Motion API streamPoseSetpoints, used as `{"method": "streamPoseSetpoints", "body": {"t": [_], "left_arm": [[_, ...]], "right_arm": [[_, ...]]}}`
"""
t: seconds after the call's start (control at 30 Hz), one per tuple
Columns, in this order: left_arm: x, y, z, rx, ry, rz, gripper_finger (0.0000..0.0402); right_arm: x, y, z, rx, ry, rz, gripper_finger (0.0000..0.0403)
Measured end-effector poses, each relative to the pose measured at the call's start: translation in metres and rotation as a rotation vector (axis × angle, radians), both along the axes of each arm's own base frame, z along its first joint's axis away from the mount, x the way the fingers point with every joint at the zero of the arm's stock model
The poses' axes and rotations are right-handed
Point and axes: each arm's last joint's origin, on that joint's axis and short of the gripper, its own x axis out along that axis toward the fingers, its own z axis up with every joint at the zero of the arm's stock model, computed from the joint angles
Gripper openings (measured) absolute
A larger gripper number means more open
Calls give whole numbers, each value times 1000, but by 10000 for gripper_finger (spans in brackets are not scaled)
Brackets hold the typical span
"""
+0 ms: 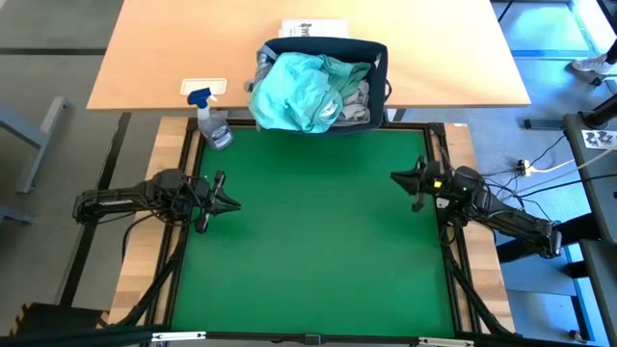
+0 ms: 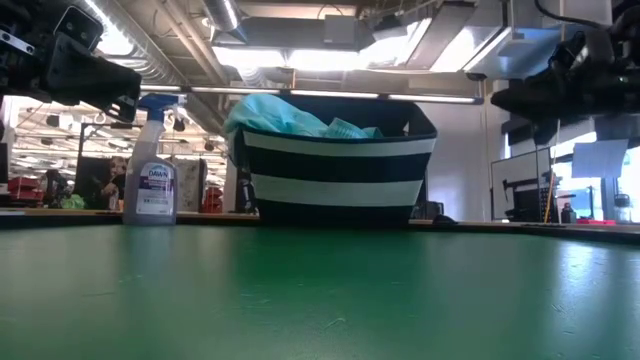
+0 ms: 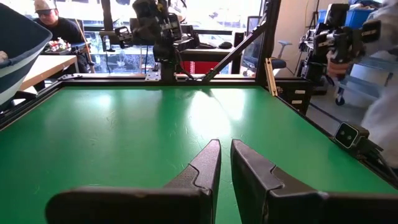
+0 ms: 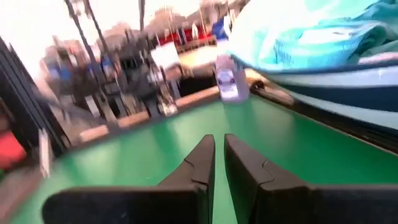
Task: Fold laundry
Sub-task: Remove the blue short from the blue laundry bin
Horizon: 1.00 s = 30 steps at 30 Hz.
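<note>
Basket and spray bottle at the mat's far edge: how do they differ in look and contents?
The basket is soft fabric with navy and white stripes; the spray bottle is clear plastic with a blue trigger head. The basket is wide and squat, heaped with laundry, a mint-teal garment on top; the bottle is narrow and tall. The basket sits mid-edge, the bottle toward the left arm's side. Both stand upright, untouched by either arm.

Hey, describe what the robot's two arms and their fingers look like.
Both arms are black and jointed, with black cables trailing along them. The left gripper and right gripper each end in two dark, wedge-shaped fingers with stepped inner faces. No markings are legible.
</note>
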Motion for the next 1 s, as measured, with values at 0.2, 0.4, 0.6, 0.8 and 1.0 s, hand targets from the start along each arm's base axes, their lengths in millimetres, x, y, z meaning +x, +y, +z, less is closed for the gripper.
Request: {"method": "streamPoseSetpoints", "body": {"t": [0.2,0.4,0.6,0.8,1.0], "left_arm": [[0,1,0,59,-6,40,34],[0,7,15,128,-154,225,34],[-7,11,45,-36,-474,417,34],[-16,17,56,-228,-637,636,34],[-21,20,60,-332,-713,750,34]], "right_arm": [[-4,-8,9,341,-239,-262,37],[-6,-9,19,347,-358,-303,37],[-1,-12,22,407,-336,-343,37],[16,-19,38,369,-190,-329,37],[49,-29,76,219,0,-244,37]]}}
